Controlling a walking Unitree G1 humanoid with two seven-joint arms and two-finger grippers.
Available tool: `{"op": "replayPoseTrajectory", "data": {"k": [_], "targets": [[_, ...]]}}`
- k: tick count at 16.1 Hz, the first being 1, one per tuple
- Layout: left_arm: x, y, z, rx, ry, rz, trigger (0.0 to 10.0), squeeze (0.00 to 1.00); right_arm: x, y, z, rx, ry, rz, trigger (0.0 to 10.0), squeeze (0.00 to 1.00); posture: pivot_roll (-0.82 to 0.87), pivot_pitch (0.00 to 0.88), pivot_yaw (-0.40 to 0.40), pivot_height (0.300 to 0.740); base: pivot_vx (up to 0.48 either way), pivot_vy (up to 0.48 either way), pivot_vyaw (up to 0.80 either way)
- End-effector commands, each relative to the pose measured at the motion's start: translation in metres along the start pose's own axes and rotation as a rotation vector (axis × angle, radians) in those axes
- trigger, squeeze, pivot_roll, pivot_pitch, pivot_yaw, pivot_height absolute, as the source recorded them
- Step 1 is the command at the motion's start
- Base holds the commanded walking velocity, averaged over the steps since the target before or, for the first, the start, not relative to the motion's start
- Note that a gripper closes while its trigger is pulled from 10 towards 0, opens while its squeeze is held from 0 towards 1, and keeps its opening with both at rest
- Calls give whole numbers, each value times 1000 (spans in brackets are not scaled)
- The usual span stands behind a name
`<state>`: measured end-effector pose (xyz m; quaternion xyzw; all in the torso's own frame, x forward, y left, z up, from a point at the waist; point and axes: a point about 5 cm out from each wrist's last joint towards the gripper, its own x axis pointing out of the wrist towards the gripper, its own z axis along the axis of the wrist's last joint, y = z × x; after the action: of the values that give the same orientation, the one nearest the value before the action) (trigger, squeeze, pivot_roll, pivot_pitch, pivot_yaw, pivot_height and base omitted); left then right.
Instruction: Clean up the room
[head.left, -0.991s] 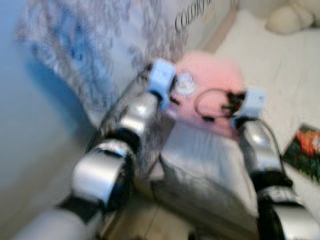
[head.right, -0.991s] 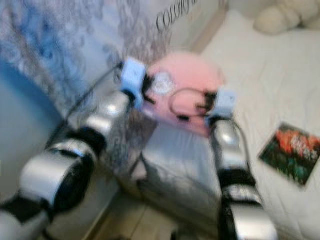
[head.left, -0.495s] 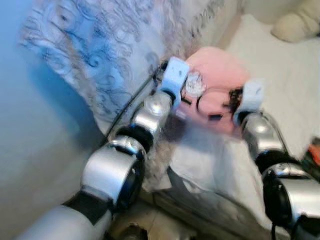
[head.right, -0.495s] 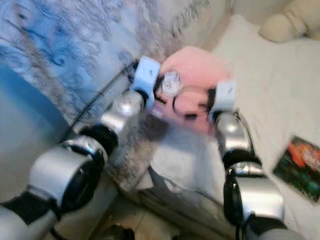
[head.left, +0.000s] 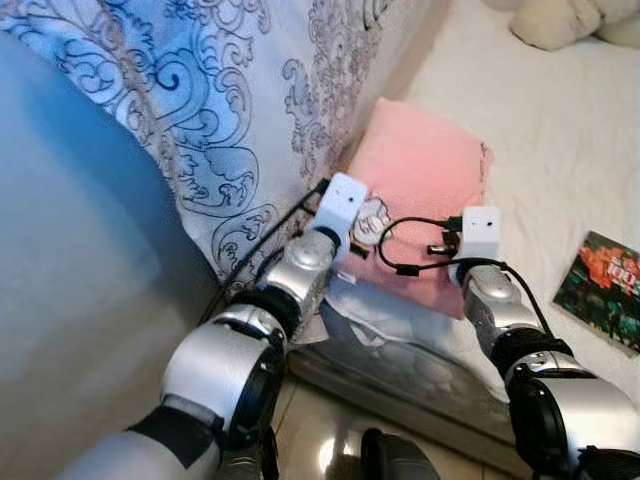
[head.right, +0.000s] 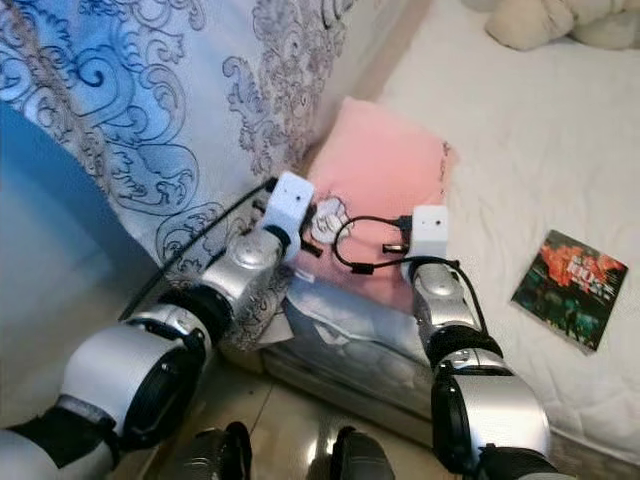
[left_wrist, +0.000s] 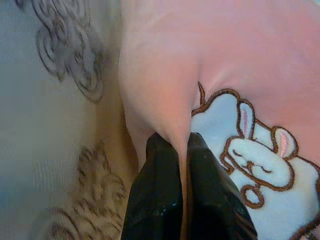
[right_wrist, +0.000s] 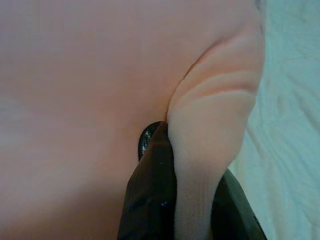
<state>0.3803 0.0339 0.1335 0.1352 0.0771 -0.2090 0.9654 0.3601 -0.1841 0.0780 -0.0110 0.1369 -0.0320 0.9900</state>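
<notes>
since a second ago both arms have come down over the white bed (head.left: 560, 130), and the pink pillow (head.left: 425, 175) now lies flat near the patterned curtain (head.left: 230, 100). left gripper (left_wrist: 181, 150) has its fingers pressed together on a pinched fold of the pillow beside the embroidered bunny patch (left_wrist: 255, 160). right gripper (right_wrist: 172, 150) is clamped likewise on a fold at the pillow's other edge. a colourful book (head.left: 605, 290) lies on the bed to the right, a cream plush toy (head.left: 565, 20) further back.
</notes>
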Motion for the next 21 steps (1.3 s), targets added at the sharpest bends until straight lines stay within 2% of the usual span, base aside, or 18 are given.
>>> {"op": "replayPoseTrajectory", "data": {"k": [1,2,4,7,8,10,12,13,14,16,17,18,21], "targets": [[2,27,30,58,-95,87,10000,0,-3,-3,-11,62,43,-43,10000,0,-167,241,-22,740,0,0,0],[3,34,39,51,-114,99,10000,0,-3,1,-14,67,49,-34,10000,0,-161,239,-18,740,0,0,0],[3,32,39,55,-109,82,10000,0,-4,-1,-16,57,58,-43,10000,0,-147,231,-20,740,0,0,0],[2,25,22,-19,-47,67,10000,0,-4,-3,-17,32,78,-40,10000,0,-140,228,-21,740,0,0,0],[2,19,13,-93,-14,53,10000,0,-4,-4,-17,-2,84,-34,10000,0,-136,227,-23,740,0,0,0],[1,9,2,-150,19,36,10000,0,-4,-9,-16,-41,86,-39,10000,0,-133,223,-32,740,0,0,0],[0,9,-1,-168,33,33,10000,0,-3,-16,-14,-52,88,-55,10000,0,-131,213,-30,740,0,0,0],[-1,14,-3,-153,37,47,10000,0,-3,-19,-15,-45,94,-67,10000,0,-126,208,-31,740,0,0,0],[-1,18,-4,-125,39,60,10000,0,-3,-19,-15,-51,97,-68,10000,0,-124,200,-27,740,0,0,0],[-2,23,-2,-130,35,67,10000,0,-4,-18,-17,-73,102,-60,10000,0,-115,179,-26,740,0,0,0],[-1,23,-1,-131,33,65,10000,98,-4,-19,-17,-67,100,-64,10000,227,-114,176,-26,740,0,0,0],[-2,23,-1,-133,32,61,10000,1000,-4,-19,-16,-80,89,-59,10000,1000,-108,153,-30,740,0,0,0],[-2,25,-1,-113,13,56,10000,1000,-4,-16,-12,-108,36,-40,10000,1000,-89,102,-37,740,0,0,0]]}}
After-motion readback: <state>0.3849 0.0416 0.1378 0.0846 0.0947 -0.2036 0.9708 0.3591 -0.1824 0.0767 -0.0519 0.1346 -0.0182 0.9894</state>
